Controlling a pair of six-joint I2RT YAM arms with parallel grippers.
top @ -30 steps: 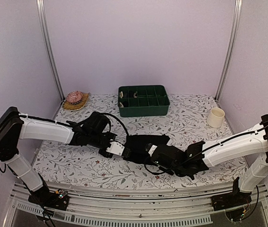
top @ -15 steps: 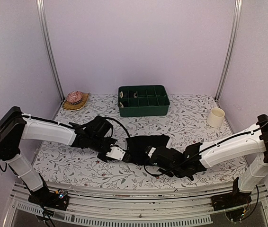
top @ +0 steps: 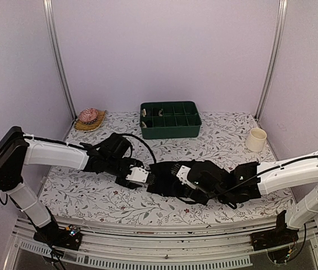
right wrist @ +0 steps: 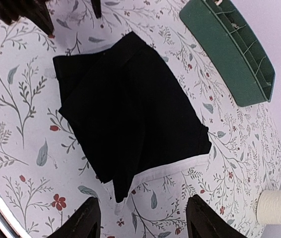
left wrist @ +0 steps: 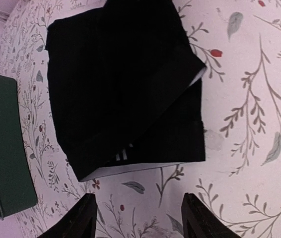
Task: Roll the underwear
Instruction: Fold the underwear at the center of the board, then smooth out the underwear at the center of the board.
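The underwear (left wrist: 125, 84), a black pair folded into a flat packet, lay on the flowered tablecloth (top: 91, 194). It had not yet been rolled. A few short white stripes and a pale hem were seen along its edge nearest the left gripper (left wrist: 140, 204). That gripper's jaws were spread, with nothing between them, and the cloth lay just ahead of their tips. The right gripper (right wrist: 143, 206) was spread likewise and empty, and the garment's pale-edged corner lay just ahead of it. No second pair could be made out.

Farther ahead of the right jaws, well apart from the garment, stood a green divided tray (right wrist: 230, 54). A cream cup (right wrist: 274, 206) was seen off to one side.

The step in hand was judged to be taking hold of one edge to begin the roll. It would be done best if both jaws were set on the same edge, one near each corner. All layers should be pinched together and turned over evenly, so that the roll is kept tight and straight. A lopsided grip would likely produce a skewed, loose roll.
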